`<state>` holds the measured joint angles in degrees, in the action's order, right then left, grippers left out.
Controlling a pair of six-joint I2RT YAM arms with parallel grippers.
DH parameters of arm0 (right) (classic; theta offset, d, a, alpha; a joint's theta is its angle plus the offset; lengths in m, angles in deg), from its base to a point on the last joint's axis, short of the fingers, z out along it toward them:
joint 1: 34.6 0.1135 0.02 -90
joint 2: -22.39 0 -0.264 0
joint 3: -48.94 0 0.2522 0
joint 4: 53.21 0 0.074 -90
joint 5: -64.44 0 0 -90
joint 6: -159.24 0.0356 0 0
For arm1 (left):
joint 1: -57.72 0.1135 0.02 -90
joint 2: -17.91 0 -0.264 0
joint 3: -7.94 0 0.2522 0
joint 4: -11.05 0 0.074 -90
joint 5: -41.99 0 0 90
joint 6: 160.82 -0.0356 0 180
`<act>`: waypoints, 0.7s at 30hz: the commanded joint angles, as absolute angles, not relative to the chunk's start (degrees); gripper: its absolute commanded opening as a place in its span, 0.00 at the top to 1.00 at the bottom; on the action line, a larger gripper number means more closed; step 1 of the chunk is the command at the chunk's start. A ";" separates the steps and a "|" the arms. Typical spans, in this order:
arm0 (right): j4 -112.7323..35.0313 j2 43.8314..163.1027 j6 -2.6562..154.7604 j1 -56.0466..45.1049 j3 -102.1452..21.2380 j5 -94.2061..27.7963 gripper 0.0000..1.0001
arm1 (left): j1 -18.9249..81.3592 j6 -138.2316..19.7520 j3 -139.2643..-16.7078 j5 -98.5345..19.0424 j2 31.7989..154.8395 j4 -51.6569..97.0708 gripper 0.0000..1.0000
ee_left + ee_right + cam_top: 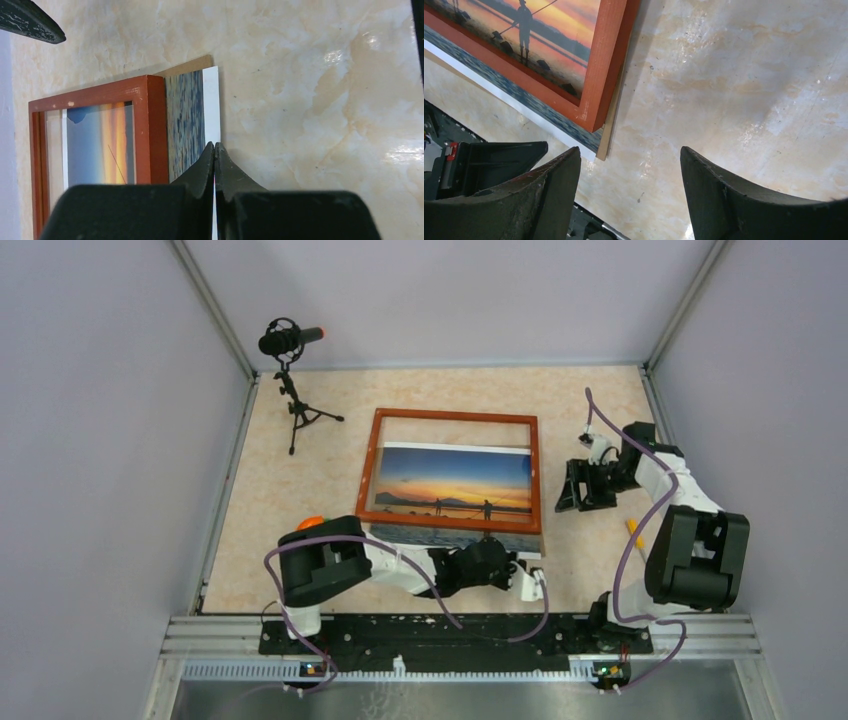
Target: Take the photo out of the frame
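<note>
The frame (456, 418), with a thin reddish-brown wooden border, lies flat in the middle of the table. The photo (455, 480), a sunset print with a white edge, sits shifted toward the near side. Its blue water strip (440, 538) sticks out past the frame's near border. My left gripper (510, 558) is shut on the photo's near white edge (212, 100), close to its right corner. The frame corner (150, 110) lies just beside it. My right gripper (590, 485) is open and empty over bare table (629, 150), right of the frame's corner (596, 107).
A black microphone on a small tripod (290, 340) stands at the far left. A strip of brown backing (606, 135) shows under the frame's edge. A small yellow object (634, 533) lies near the right arm. Grey walls close in three sides.
</note>
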<state>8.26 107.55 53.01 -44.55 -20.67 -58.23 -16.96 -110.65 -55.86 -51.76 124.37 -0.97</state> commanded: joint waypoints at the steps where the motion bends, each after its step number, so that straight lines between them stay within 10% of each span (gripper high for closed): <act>1: 7.29 105.50 53.46 -44.97 -20.68 -59.70 0.28 | -16.85 -108.43 -58.29 -48.69 120.67 -0.93 1.00; 6: 7.21 105.92 53.68 -44.97 -21.05 -59.89 0.28 | -16.87 -108.12 -61.07 -46.85 120.50 3.24 1.00; 11: 7.26 106.57 53.90 -44.97 -21.59 -60.08 0.28 | -16.88 -109.15 -61.83 -49.76 123.22 3.16 0.55; 21: 6.98 107.39 53.97 -44.96 -21.53 -59.93 0.28 | -16.84 -111.44 -62.97 -51.89 128.57 1.47 0.47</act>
<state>8.08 107.55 53.88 -44.55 -20.70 -58.71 -16.96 -110.54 -60.69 -50.68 126.42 3.03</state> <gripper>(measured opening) 0.718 0.531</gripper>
